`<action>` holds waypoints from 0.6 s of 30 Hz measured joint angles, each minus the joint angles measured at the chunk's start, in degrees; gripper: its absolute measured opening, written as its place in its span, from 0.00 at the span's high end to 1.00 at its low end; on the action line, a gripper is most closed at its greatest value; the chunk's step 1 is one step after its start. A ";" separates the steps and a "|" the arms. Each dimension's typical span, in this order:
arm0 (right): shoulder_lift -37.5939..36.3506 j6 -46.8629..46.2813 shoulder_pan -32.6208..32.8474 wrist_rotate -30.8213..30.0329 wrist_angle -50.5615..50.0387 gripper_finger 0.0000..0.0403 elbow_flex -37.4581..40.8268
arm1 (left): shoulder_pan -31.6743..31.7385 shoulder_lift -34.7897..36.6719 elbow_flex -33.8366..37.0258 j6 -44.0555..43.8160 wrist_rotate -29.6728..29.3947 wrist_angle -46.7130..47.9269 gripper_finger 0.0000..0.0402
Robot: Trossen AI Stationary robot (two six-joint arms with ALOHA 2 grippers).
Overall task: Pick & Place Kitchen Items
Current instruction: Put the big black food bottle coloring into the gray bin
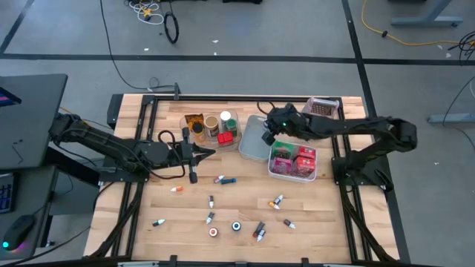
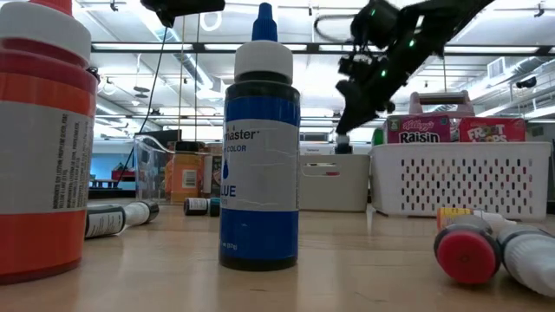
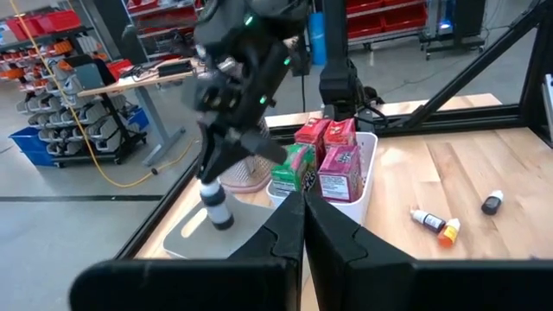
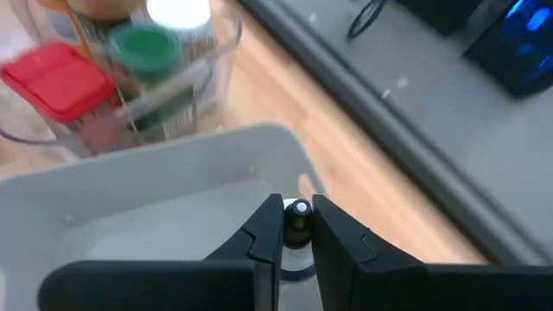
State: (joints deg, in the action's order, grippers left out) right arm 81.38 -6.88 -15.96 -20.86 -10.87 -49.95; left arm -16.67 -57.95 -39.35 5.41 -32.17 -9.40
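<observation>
My right gripper (image 1: pixel 268 138) is over the grey bin (image 1: pixel 251 145), shut on a small white bottle with a dark cap (image 3: pixel 216 207). My left gripper (image 1: pixel 210 153) hovers shut and empty above the table's left middle, its fingers (image 3: pixel 302 226) pointing toward the bins. Red, pink and green boxes (image 1: pixel 293 158) stand in the white perforated basket (image 1: pixel 312 176). Short lidded jars (image 1: pixel 223 126) sit in the clear bin (image 1: pixel 194 133). Several tiny bottles with coloured caps (image 1: pixel 226 179) lie on the wood nearer the front, and a blue one (image 2: pixel 258 156) stands upright. My right gripper pinches the small bottle's upper end (image 4: pixel 298 226) between its two fingers. The fingers slant down from the table's right side. The bottle hangs upright below the fingertips (image 3: pixel 210 164), lifted clear above the grey bin's floor.
Another bin (image 1: pixel 321 108) sits at the far right corner. An orange-labelled bottle (image 2: pixel 39 139) stands at the near edge, and red-capped bottles (image 2: pixel 473 247) lie nearby. Black frame rails (image 1: pixel 148 133) run along the table's sides. Bare wood shows between the bins and the scattered bottles.
</observation>
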 joint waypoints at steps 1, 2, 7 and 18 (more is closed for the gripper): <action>0.91 -0.80 -0.43 0.77 -0.05 0.88 0.00 | 0.00 0.00 0.00 0.00 0.01 0.09 0.96; 1.71 -1.21 -0.65 1.15 -0.03 0.88 0.00 | 0.00 -0.04 0.00 -0.06 0.01 0.13 0.96; 4.88 -0.90 -1.76 0.91 0.04 0.88 0.00 | 0.00 -0.17 0.00 -0.49 0.03 2.56 0.96; 5.93 1.11 -2.02 -1.08 1.06 0.87 -0.02 | 0.00 -0.22 0.00 -3.31 -0.10 4.62 0.96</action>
State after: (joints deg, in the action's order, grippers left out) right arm 87.31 -5.78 -17.98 -21.94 -9.81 -49.98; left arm -16.67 -58.17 -39.35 2.10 -32.27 -4.79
